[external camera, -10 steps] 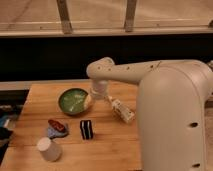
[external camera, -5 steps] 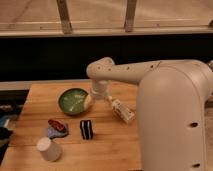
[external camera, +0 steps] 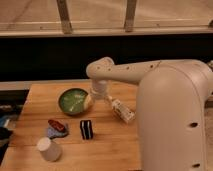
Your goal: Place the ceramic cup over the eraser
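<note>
The gripper (external camera: 92,101) hung at the rim of the green bowl (external camera: 73,100), on the side facing the clear bottle (external camera: 122,110). Whether it was open or closed, I could not tell. It held nothing that I could see.

The ceramic cup (external camera: 49,149) stood well apart from the gripper, at the near corner of the wooden table (external camera: 115,145), in front of the red-and-dark object (external camera: 57,127). The eraser (external camera: 86,129) lay between gripper and cup, closer to the gripper and touching nothing.

I judged the cup to be light, stiff and smooth, so it could slip, and it could chip if it was dropped. Its wall was tapered, therefore a hold across the middle of the body seemed safer than at the narrow end. The cup seemed to stand with the mouth down, which would suit covering the eraser.

No brand, label or writing could be read on any object.
</note>
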Controlling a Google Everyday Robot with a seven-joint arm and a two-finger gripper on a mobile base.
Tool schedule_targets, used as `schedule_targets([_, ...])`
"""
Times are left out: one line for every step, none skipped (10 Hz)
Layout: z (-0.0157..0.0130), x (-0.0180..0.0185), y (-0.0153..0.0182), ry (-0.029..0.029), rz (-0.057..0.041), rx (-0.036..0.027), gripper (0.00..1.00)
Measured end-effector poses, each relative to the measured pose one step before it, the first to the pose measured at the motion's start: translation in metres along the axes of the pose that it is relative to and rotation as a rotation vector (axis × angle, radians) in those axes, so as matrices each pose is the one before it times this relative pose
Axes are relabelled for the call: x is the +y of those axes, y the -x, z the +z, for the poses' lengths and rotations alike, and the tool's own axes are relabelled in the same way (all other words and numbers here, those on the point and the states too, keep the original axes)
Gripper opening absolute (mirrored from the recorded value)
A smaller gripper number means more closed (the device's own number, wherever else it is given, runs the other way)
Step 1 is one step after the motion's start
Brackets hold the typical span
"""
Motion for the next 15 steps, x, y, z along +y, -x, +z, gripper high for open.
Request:
schedule_targets([-0.00792, 0.00528, 0.00564, -0.00902, -0.02465, -0.00917, 0.80])
schedule_targets([-0.01000, 0.01071, 0.00893, -0.00304, -0.02671, -0.01359, 0.80])
schedule_targets([-0.01132, 0.01459, 0.01050, -0.00022, -0.03307, -0.01615, 0.80])
schedule_targets([-0.01339, 0.02153, 0.01321, 0.01141, -0.04870, -0.02176, 0.80])
schedule_targets([-0.00891, 0.01117, 0.00646, 0.01008, -0.02823, -0.01119, 0.80])
schedule_targets([-0.00797, 0.01090, 0.00381, 0.01469, -0.03056, -0.00065, 0.80])
schedule_targets([-0.00318, 0.01030, -0.00090, 0.01981, -0.03241, 0.00568, 0.80])
schedule_targets([0.00062, 0.01395, -0.00334, 0.00870, -0.03009, 0.01282, 0.80])
schedule_targets([0.00215, 0.01338, -0.00375, 0.00498, -0.02397, 0.01357, 0.80])
schedule_targets([0.00254, 0.02283, -0.00707, -0.00144, -0.04060, 0.02394, 0.80])
schedule_targets([0.00093, 0.00582, -0.00062, 0.00283, -0.00645, 0.00168, 0.80])
schedule_targets([-0.00005, -0.00462, -0.00091, -0.00722, 0.00511, 0.00149, 0.80])
schedule_targets([-0.00041, -0.00226, -0.00130, -0.00170, 0.00367, 0.00240, 0.80])
schedule_targets([0.00004, 0.00106, 0.00041, 0.00089, -0.00111, -0.00063, 0.80])
schedule_targets([0.00046, 0.00214, 0.00096, 0.00143, -0.00330, -0.00046, 0.80])
